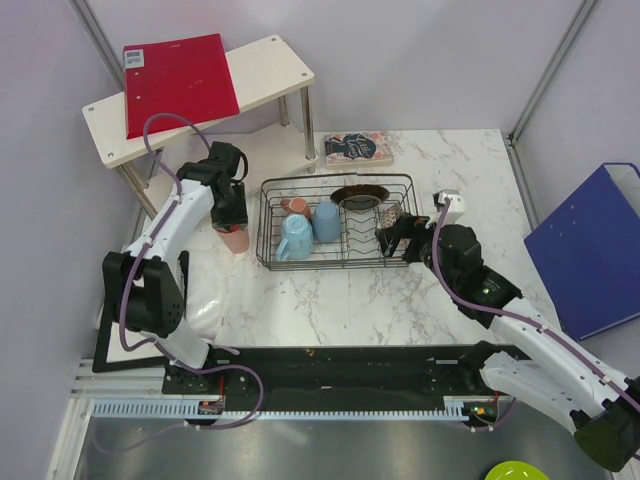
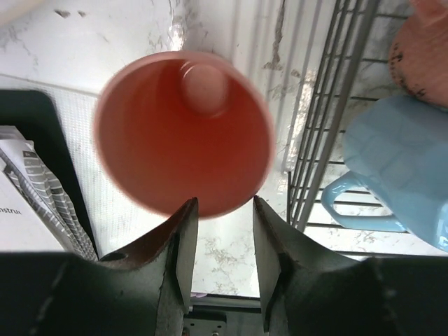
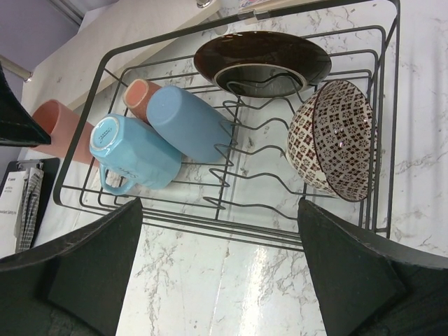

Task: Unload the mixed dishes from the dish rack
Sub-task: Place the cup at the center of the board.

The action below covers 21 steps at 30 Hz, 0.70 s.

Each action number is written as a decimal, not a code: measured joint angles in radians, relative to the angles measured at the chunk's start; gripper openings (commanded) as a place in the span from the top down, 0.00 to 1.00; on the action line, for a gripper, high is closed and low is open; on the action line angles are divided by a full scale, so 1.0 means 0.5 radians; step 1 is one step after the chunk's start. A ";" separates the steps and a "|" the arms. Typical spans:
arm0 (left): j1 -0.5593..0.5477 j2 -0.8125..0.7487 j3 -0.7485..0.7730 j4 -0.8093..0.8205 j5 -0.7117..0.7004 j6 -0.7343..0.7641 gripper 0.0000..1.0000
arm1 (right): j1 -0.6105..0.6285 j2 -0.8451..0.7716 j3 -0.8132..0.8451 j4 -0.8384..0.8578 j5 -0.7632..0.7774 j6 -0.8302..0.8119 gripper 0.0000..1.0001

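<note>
The left gripper (image 2: 222, 203), jaws apart, hangs over the upright tumbler (image 2: 182, 133) on the worktop. The right gripper (image 3: 218, 204) gapes wide at the rack (image 3: 389, 175). The bowl (image 3: 336, 140), on edge, lies ahead by its right finger.

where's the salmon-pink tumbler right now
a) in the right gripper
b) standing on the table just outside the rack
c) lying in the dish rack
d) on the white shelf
b: the salmon-pink tumbler stands upright, mouth up, on the table beside the dish rack, outside its wire wall on the left arm's side.
</note>
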 measured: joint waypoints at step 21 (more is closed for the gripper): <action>-0.306 -0.465 0.194 -0.008 -0.169 -0.050 0.54 | 0.000 0.009 -0.028 0.030 -0.050 -0.004 0.02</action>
